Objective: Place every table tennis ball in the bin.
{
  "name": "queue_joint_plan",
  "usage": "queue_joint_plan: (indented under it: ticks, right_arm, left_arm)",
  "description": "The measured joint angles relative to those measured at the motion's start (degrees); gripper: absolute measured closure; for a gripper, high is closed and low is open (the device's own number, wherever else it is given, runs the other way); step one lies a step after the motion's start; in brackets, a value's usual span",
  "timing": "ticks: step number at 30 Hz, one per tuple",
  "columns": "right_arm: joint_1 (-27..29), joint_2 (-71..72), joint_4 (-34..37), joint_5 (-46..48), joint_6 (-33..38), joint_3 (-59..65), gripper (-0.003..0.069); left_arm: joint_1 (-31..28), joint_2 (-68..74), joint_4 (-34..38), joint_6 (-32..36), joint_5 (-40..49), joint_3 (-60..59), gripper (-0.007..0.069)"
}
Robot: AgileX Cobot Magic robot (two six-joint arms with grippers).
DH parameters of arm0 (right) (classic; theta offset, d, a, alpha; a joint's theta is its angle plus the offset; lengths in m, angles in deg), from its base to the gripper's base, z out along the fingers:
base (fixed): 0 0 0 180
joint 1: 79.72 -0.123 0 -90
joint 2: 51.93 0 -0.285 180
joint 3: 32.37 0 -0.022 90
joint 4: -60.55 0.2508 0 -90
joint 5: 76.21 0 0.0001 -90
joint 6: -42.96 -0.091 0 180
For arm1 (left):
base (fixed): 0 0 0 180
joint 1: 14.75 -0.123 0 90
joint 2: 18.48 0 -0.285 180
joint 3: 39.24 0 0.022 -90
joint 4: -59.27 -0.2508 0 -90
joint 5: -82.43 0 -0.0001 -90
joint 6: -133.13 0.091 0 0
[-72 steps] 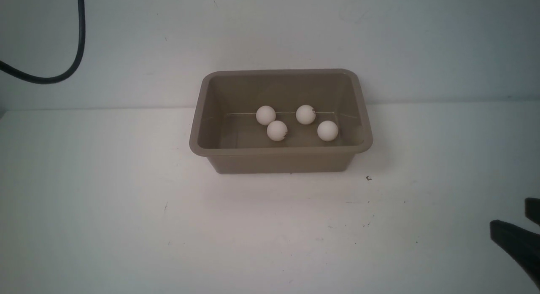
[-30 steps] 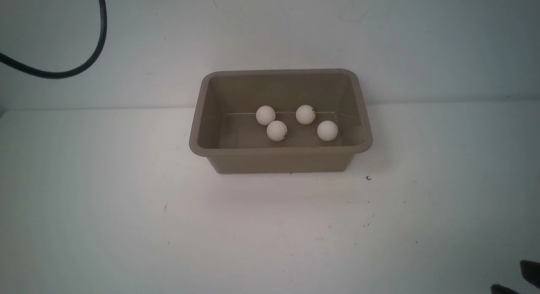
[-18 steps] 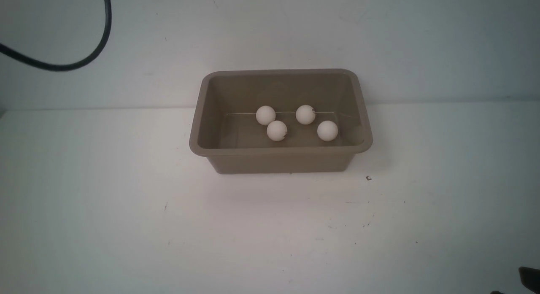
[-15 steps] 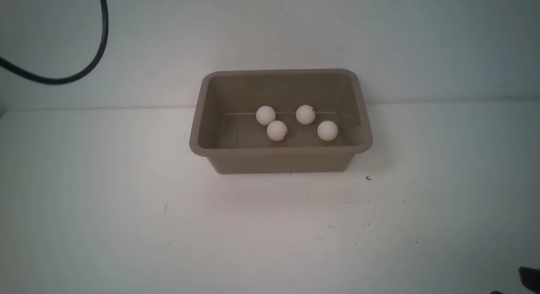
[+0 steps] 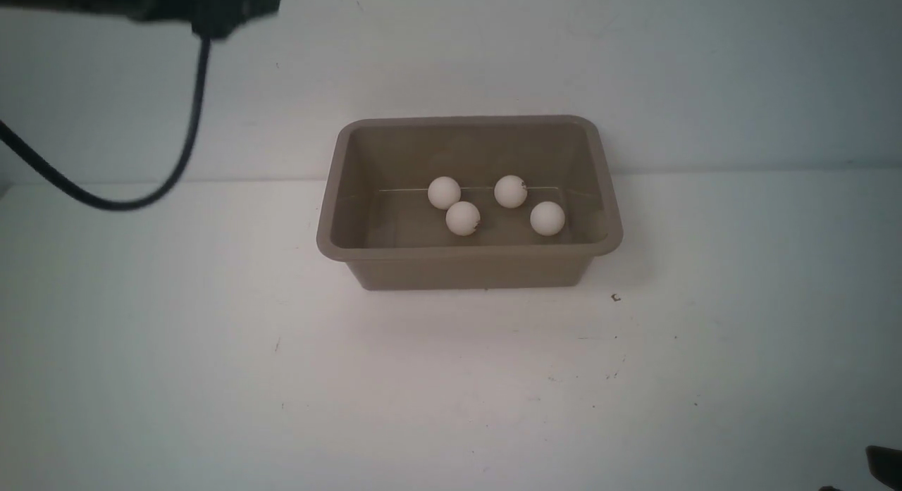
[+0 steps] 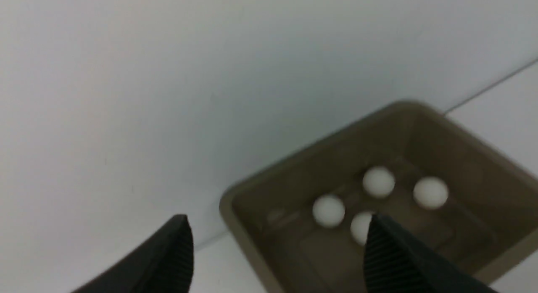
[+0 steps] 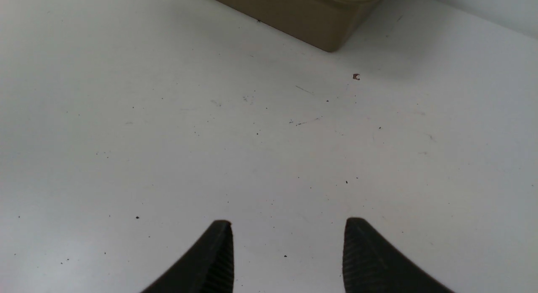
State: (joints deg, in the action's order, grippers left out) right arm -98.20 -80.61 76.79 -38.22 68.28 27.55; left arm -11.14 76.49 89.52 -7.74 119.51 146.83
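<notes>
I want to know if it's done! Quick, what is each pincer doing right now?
Left pincer: open, holding nothing, up near the bin.
Right pincer: open, holding nothing, over the bare table.

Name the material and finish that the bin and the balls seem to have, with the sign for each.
Bin: probably moulded plastic, taupe with a dull sheen; its rounded corners, flared rim and one-piece sloped walls suggest it.
Balls: likely thin matte white plastic, as on table tennis balls; they are even spheres without glare, and one bears a small dark mark.
</notes>
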Motion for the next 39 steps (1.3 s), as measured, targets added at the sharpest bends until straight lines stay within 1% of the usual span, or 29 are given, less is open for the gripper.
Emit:
queue_joint_plan:
  ticks: [1,3,4,6,7,9,10,13,17,18,21,25,26,27,28,29,32,36,39]
  right_arm:
    - [0.0,0.0,0.0,0.0,0.0,0.0,0.0324]
    - [0.0,0.0,0.0,0.0,0.0,0.0,0.0324]
    - [0.0,0.0,0.0,0.0,0.0,0.0,0.0324]
    - [0.0,0.0,0.0,0.0,0.0,0.0,0.0324]
    - [0.0,0.0,0.0,0.0,0.0,0.0,0.0324]
    - [0.0,0.0,0.0,0.1,0.0,0.0,0.0324]
    - [0.0,0.0,0.0,0.1,0.0,0.0,0.0324]
    - [0.0,0.0,0.0,0.1,0.0,0.0,0.0324]
    - [0.0,0.0,0.0,0.1,0.0,0.0,0.0324]
    - [0.0,0.0,0.0,0.1,0.0,0.0,0.0324]
    - [0.0,0.0,0.0,0.2,0.0,0.0,0.0324]
    - [0.0,0.0,0.0,0.2,0.0,0.0,0.0324]
    - [0.0,0.0,0.0,0.2,0.0,0.0,0.0324]
    - [0.0,0.0,0.0,0.2,0.0,0.0,0.0324]
    - [0.0,0.0,0.0,0.2,0.0,0.0,0.0324]
    - [0.0,0.0,0.0,0.2,0.0,0.0,0.0324]
    - [0.0,0.0,0.0,0.2,0.0,0.0,0.0324]
    - [0.0,0.0,0.0,0.2,0.0,0.0,0.0324]
    - [0.0,0.0,0.0,0.2,0.0,0.0,0.0324]
  left_arm:
    - [0.5,-0.3,-2.9,-4.1,0.4,-0.9,0.0134]
    - [1.6,-2.3,-11.3,-13.0,1.2,-4.9,0.0134]
    - [1.8,-3.5,-13.5,-16.6,1.9,-6.5,0.0134]
    - [2.0,-7.4,-17.0,-21.5,3.1,-11.0,0.0134]
    - [2.0,-8.4,-17.5,-21.8,3.1,-12.0,0.0134]
    - [2.0,-14.5,-18.7,-24.0,3.3,-17.5,0.0134]
    - [2.0,-15.7,-18.8,-24.1,3.3,-18.5,0.0134]
    - [2.0,-28.4,-19.2,-24.2,2.9,-28.9,0.0134]
    - [2.1,-39.2,-21.0,-24.2,-0.1,-38.9,0.0134]
    - [2.1,-42.9,-21.9,-24.2,-2.8,-43.3,0.0134]
    - [2.1,-48.4,-22.7,-24.2,-8.4,-51.7,0.0134]
    - [2.1,-53.6,-22.7,-24.2,-18.0,-64.4,0.0134]
    - [2.1,-53.8,-22.7,-24.2,-18.7,-65.0,0.0134]
    - [2.1,-56.1,-22.7,-24.4,-21.3,-70.0,0.0134]
    - [2.1,-56.3,-22.7,-24.4,-21.8,-70.5,0.0134]
    - [2.1,-58.7,-22.7,-25.0,-23.5,-74.5,0.0134]
    - [2.1,-63.2,-22.7,-26.3,-25.8,-79.5,0.0134]
    - [2.1,-70.8,-22.7,-27.0,-26.6,-84.1,0.0134]
    - [2.1,-75.6,-22.7,-27.2,-25.3,-84.8,0.0134]
